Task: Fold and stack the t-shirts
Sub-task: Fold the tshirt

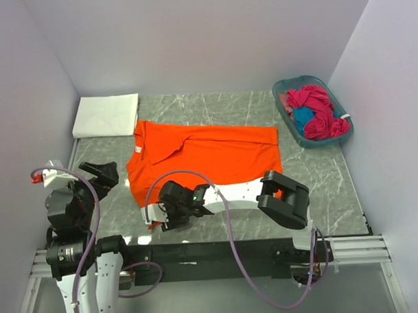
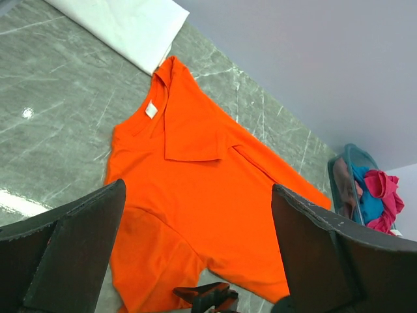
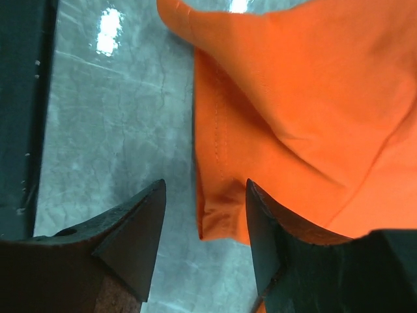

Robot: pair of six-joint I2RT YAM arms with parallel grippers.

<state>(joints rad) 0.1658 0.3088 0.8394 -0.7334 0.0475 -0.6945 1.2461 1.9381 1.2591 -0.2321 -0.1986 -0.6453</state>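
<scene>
Black fingers of the right pincer [image 3: 205,186] stood about half apart astride the lower corner of the orange t-shirt [image 3: 293,98]. Bare stone showed between the left-hand finger and the hem, so nothing was clamped. In the overhead view that pincer sat at the shirt's lower left edge, low in the frame and left of centre. The left pincer [image 2: 199,186] was spread as wide as it went, held nothing, and hovered off the shirt's left side. The orange t-shirt lay flat across the middle of the table [image 1: 319,173], collar to the left, one sleeve folded in. The table was a grey slab veined in white like marble, glossy enough to catch lamp glare. A folded white t-shirt [image 1: 106,115] rested at the upper left corner, touching the orange shirt's collar end. At the upper right stood a teal basket [image 1: 289,119] with a magenta t-shirt [image 1: 317,104] and a blue t-shirt [image 1: 304,117] crumpled inside. Plain pale lilac walls [image 1: 212,39] closed in three sides. A small white neck tag [image 2: 151,111] showed inside the orange collar, its print too small to read.
</scene>
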